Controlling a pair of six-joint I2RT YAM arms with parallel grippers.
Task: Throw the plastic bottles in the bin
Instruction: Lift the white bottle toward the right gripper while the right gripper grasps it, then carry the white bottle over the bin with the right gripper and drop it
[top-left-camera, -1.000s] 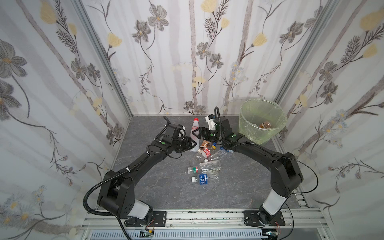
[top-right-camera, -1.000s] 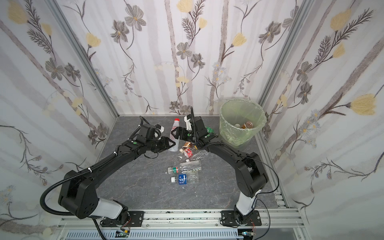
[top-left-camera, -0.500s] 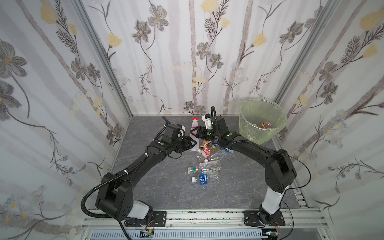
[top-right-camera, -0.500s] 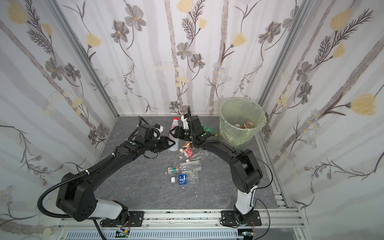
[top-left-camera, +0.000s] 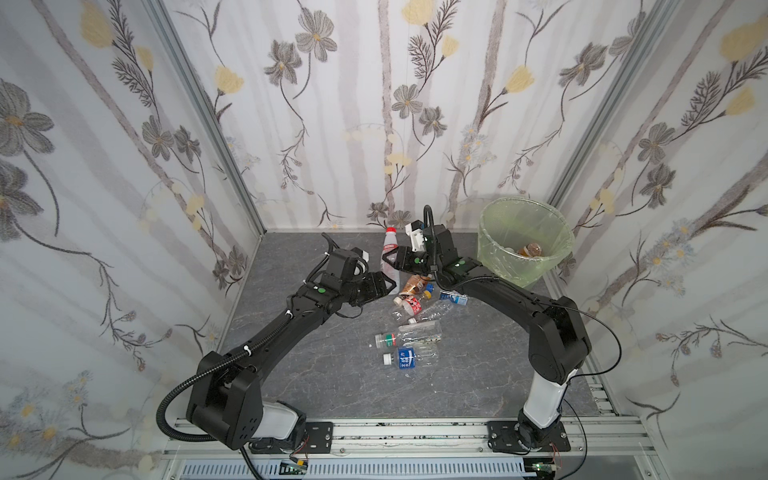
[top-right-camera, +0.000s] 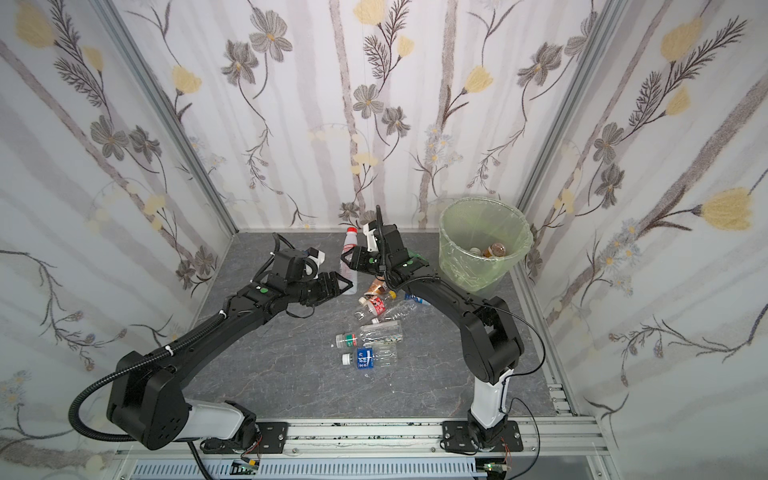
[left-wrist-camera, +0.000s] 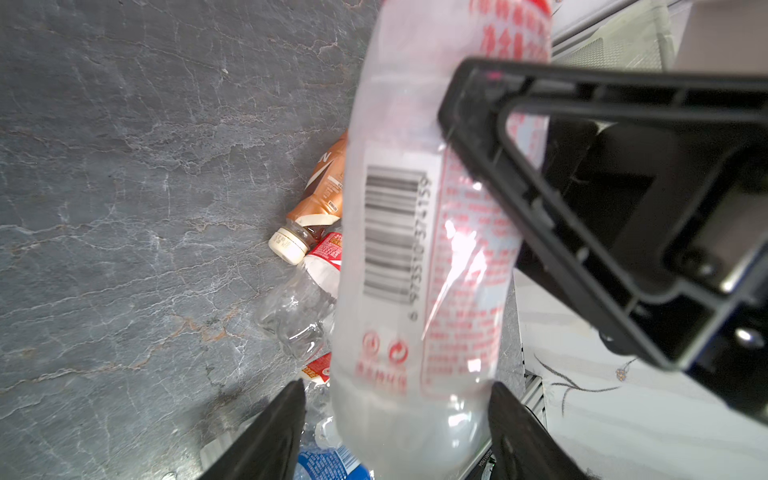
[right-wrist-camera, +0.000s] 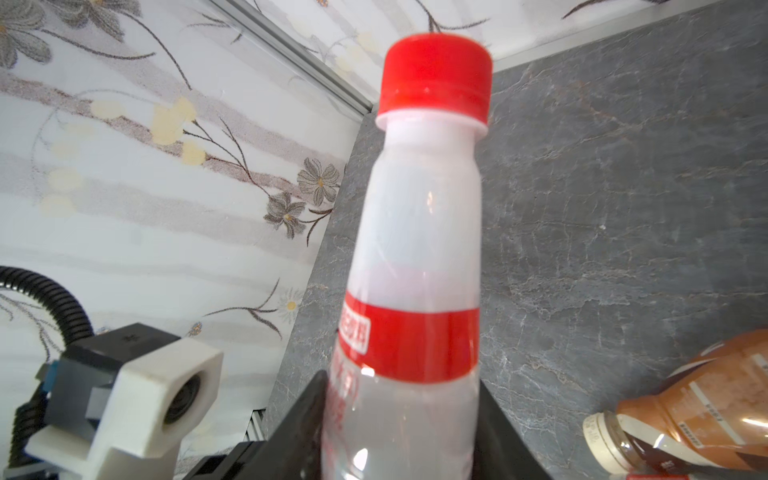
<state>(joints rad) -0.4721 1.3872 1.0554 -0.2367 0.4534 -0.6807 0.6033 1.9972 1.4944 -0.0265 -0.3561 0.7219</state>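
Your right jaws are clenched on one milky-white plastic bottle with a red cap and red label (right-wrist-camera: 415, 249), pressing both its sides. Your left jaws stand released around its base (a gap shows in the left wrist view). It hangs above the back of the dark grey marbled desk (top-left-camera: 324, 374). At least six more plastic bottles (top-left-camera: 409, 357) lie clustered mid-desk. The single round translucent bin with a pale green liner (top-left-camera: 498, 253) holds at least two.

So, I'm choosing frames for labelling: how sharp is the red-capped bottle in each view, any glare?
Right wrist view: red-capped bottle close up, slightly soft. Left wrist view: its red print blurred, glare streaks on the plastic. Both top views: evenly lit, crisp, bottle small.
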